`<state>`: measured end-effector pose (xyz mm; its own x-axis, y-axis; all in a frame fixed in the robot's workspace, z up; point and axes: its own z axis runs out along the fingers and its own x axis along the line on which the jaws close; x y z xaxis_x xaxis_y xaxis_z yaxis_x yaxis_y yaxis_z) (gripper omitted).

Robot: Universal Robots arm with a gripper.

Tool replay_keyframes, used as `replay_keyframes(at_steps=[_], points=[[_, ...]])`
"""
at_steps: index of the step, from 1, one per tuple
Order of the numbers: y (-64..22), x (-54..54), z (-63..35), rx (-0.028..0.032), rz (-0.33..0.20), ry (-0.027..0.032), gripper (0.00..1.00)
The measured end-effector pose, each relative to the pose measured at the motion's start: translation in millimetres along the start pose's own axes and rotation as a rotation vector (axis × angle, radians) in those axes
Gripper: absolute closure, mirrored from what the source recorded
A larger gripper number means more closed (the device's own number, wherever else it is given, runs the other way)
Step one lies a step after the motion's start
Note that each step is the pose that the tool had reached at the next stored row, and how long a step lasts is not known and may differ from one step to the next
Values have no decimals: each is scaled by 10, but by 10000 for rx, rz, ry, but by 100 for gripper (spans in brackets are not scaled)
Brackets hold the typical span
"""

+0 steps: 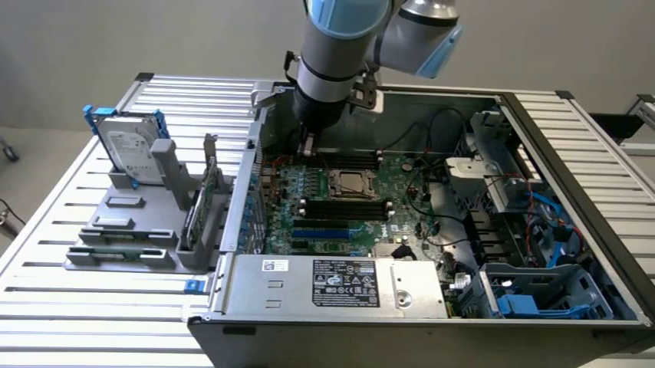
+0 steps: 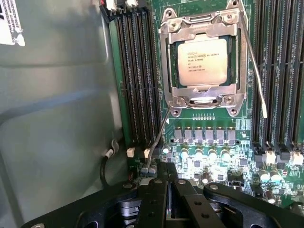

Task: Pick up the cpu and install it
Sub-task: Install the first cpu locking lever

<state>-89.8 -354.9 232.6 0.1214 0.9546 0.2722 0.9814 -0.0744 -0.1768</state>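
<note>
Wrist view: I read print on the flat silver-grey square cpu (image 2: 202, 61), black gripper (image 2: 167, 185) pressed together, empty; exterior view: grey arm (image 1: 333, 54) points downward.

My exterior cam's looking down into the case (image 1: 450, 107). Wrist cam's sitting close over the socket (image 2: 205, 21) they're sharing.

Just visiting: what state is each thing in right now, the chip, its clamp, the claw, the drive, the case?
cpu: seated, label up.
socket frame: down over the cpu's edges.
socket levers: look unlatched.
gripper: shut, empty, beside one lever's tip.
hard drive: upright in its grey holder.
computer case: open, side off.
</note>
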Motion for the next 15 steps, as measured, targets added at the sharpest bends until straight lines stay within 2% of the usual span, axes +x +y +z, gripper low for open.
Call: replay_keyframes(at_steps=[6,15], points=[[-6,1,2,-227,448,100,89],[-46,1,-9,-414,1033,290,89]])
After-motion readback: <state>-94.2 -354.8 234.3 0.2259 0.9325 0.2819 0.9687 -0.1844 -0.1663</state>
